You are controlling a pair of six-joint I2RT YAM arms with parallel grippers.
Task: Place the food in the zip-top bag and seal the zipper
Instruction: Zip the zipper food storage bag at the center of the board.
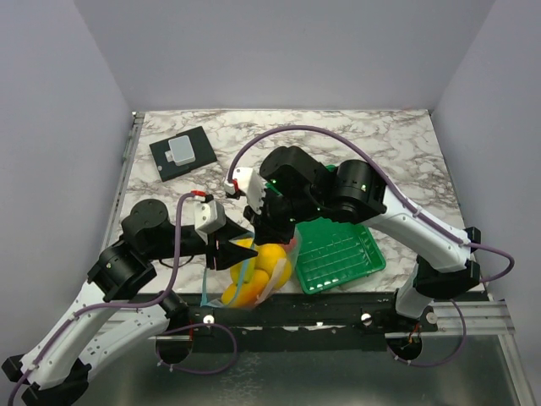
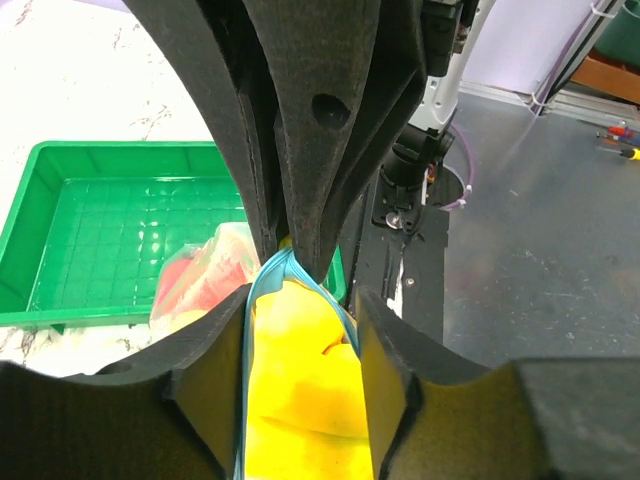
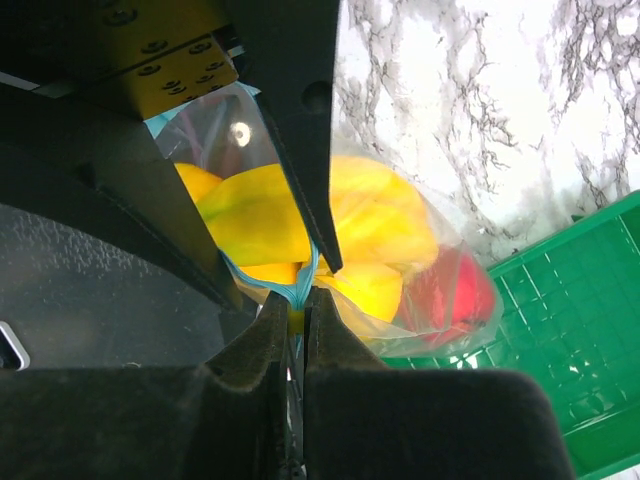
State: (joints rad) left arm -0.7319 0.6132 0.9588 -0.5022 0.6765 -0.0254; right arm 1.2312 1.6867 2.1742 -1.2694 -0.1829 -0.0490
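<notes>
Film this thin will be floppy and slick, so the zip-top bag [image 1: 264,272] should be held by the zipper [image 3: 297,287], its only stiff line; the food [image 3: 290,215] looks light but bulky. My right gripper [image 3: 302,305] has its fingers pressed together on one end of that blue strip. My left gripper [image 2: 300,400] stands spread, straddling the mouth where the two strips part around a yellow piece. The bag hangs between my grippers at the table's near edge, just beside the green tray [image 1: 359,262]. Both grippers are at nearly the same spot on its zipper, the blue strips hanging down from there, belly sagging below.
</notes>
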